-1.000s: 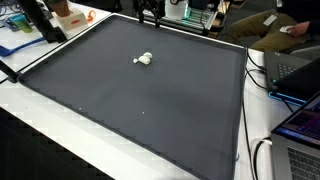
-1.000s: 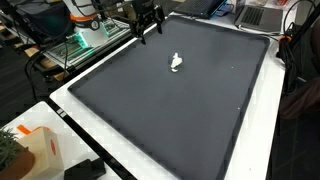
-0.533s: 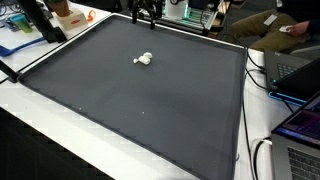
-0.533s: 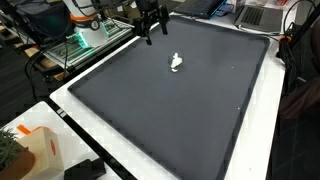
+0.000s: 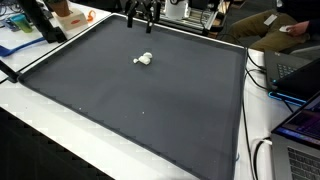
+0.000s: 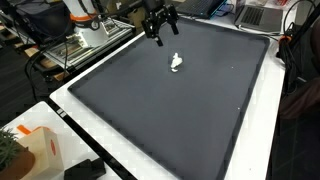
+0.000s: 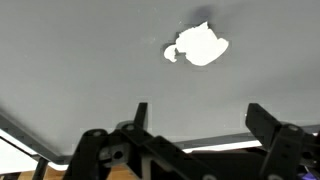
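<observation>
A small white object (image 5: 144,59) lies on the dark grey mat (image 5: 140,110); it also shows in the other exterior view (image 6: 177,63) and in the wrist view (image 7: 200,46). My gripper (image 5: 140,20) hangs above the mat's far edge, short of the white object and apart from it. It also shows in an exterior view (image 6: 160,34). In the wrist view the gripper (image 7: 200,115) is open and empty, its two black fingers spread wide, with the white object ahead of them.
The mat (image 6: 170,110) lies on a white table (image 6: 90,140). An orange and white object (image 6: 35,150) stands at a near corner. Laptops (image 5: 300,130) and cables lie beside the mat. A person (image 5: 285,30) sits behind the table. Equipment (image 6: 85,40) stands past the edge.
My gripper has moved along the mat's far edge and a little closer to the white object. The white object has not moved.
</observation>
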Controlling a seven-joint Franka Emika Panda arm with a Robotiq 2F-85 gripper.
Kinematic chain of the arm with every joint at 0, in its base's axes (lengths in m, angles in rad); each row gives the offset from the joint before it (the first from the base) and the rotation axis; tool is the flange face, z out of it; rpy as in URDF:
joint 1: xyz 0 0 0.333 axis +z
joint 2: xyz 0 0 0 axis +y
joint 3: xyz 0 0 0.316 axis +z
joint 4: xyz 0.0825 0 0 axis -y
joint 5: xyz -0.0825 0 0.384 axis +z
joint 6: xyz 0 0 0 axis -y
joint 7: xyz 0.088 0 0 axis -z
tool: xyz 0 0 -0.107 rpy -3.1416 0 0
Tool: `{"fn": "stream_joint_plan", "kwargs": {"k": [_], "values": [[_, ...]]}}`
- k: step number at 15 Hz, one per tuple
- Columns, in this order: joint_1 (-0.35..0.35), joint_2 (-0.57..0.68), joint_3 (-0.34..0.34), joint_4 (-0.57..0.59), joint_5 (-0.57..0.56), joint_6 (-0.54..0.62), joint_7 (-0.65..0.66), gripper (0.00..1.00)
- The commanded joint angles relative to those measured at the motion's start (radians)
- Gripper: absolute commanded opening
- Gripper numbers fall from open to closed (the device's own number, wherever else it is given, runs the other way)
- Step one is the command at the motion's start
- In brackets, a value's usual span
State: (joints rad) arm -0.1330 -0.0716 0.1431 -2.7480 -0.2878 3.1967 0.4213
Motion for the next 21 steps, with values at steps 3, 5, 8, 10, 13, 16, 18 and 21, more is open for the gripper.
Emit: {"fn": "stream_joint_plan", "kwargs": {"k": [3, 5, 8, 10, 13, 16, 18, 21], "values": [[0.003, 0.044, -0.003, 0.001, 0.001, 0.038, 0.006, 1.00], [-0.016, 0.049, -0.013, 0.003, -0.017, 0.082, -0.004, 1.00], [-0.023, 0.075, -0.039, -0.005, 0.004, 0.175, -0.056, 1.00], [-0.013, 0.135, -0.053, 0.003, -0.035, 0.257, -0.045, 1.00], [-0.058, 0.211, -0.037, -0.001, -0.228, 0.385, 0.038, 1.00], [-0.126, 0.260, -0.051, -0.002, -0.417, 0.449, 0.087, 1.00], [-0.167, 0.259, -0.083, -0.001, -0.475, 0.442, 0.107, 1.00], [-0.167, 0.256, -0.089, 0.002, -0.449, 0.428, 0.088, 1.00]]}}
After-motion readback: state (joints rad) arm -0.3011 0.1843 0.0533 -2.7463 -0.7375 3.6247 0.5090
